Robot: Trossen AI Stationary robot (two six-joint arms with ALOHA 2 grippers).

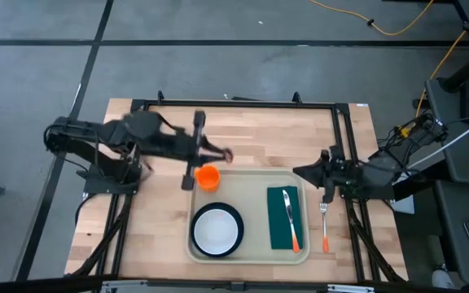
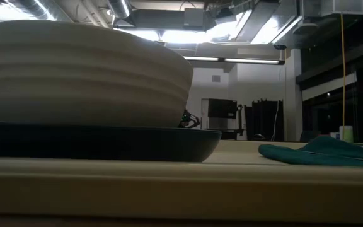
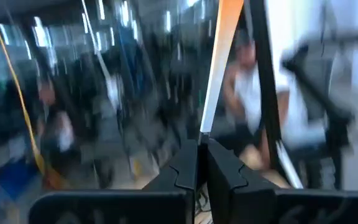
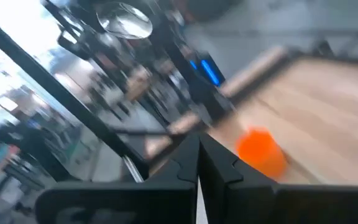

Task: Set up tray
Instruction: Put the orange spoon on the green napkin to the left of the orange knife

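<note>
The left gripper hangs over the table just behind the tray, fingers pressed together on a utensil. An orange cup stands at the tray's far left corner, then a white bowl on a dark plate and a green napkin. The right gripper, fingers shut on nothing, is beside the tray's right rim.

High view: evenly lit, left arm smeared.
Low view: dim foreground, bright ceiling lights upper centre.
Wrist views: heavy motion blur.

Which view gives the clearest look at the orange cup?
The high view: the orange cup shows whole at the tray's far rim. The right wrist view catches it blurred; the low and left wrist views miss it.
</note>
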